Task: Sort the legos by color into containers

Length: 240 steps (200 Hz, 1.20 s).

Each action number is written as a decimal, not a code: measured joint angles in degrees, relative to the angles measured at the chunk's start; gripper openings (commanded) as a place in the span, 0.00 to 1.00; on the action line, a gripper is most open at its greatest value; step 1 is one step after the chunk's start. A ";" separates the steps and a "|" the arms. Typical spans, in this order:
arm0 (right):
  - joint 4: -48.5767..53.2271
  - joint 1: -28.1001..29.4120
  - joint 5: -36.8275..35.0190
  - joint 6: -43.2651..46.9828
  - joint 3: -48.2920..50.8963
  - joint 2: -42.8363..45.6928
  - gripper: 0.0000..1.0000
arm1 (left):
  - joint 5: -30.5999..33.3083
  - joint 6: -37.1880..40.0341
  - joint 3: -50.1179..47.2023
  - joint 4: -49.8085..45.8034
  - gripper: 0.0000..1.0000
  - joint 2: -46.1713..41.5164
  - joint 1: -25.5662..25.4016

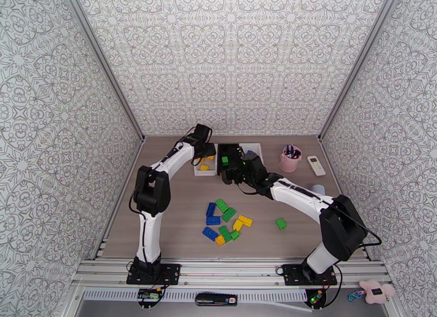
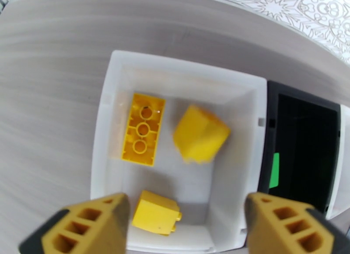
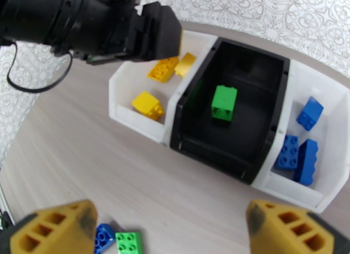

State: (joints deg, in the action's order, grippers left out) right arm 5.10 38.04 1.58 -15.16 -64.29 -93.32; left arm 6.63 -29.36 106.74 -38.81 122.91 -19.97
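My left gripper [image 2: 188, 227] hangs open over the left white bin [image 2: 105, 119], which holds three yellow legos; the middle one [image 2: 201, 134] is blurred. My right gripper [image 3: 173, 231] is open and empty above the table in front of the black bin [image 3: 262, 75], where one green lego [image 3: 224, 102] lies. The right white bin [image 3: 332, 97] holds three blue legos [image 3: 309, 112]. In the top view a pile of loose blue, green and yellow legos [image 1: 226, 222] lies mid-table, with a lone green one [image 1: 281, 223] to its right. The left gripper [image 1: 206, 150] and right gripper [image 1: 232, 173] are close together at the bins.
A pink cup with pens [image 1: 289, 158] and a white remote [image 1: 316, 165] stand right of the bins. A pale blue object [image 1: 318, 189] lies by the right arm. Patterned walls close in the table on three sides.
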 measured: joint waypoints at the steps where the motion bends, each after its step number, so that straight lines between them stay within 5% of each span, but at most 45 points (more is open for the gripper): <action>1: 0.04 0.02 -0.02 0.02 0.00 0.00 0.93 | 0.00 -0.07 -0.22 0.04 0.83 -0.15 0.04; 48: 5.66 3.04 -2.45 1.92 -0.74 -0.07 0.94 | 0.26 0.96 -10.21 0.72 0.99 -9.46 0.55; 116: 13.70 8.85 -4.61 5.01 -1.11 -1.49 0.95 | 0.24 0.46 -23.02 4.59 1.00 -22.75 0.33; 240: 24.11 11.80 -4.11 7.89 -8.37 -14.01 0.88 | 0.22 -2.99 -29.73 4.81 1.00 -27.78 -0.52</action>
State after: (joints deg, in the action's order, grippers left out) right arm 29.21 49.84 -2.52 -7.27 -72.66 -107.33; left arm 6.85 -32.36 77.01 -34.00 95.13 -20.49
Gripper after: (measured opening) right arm 0.889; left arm 0.995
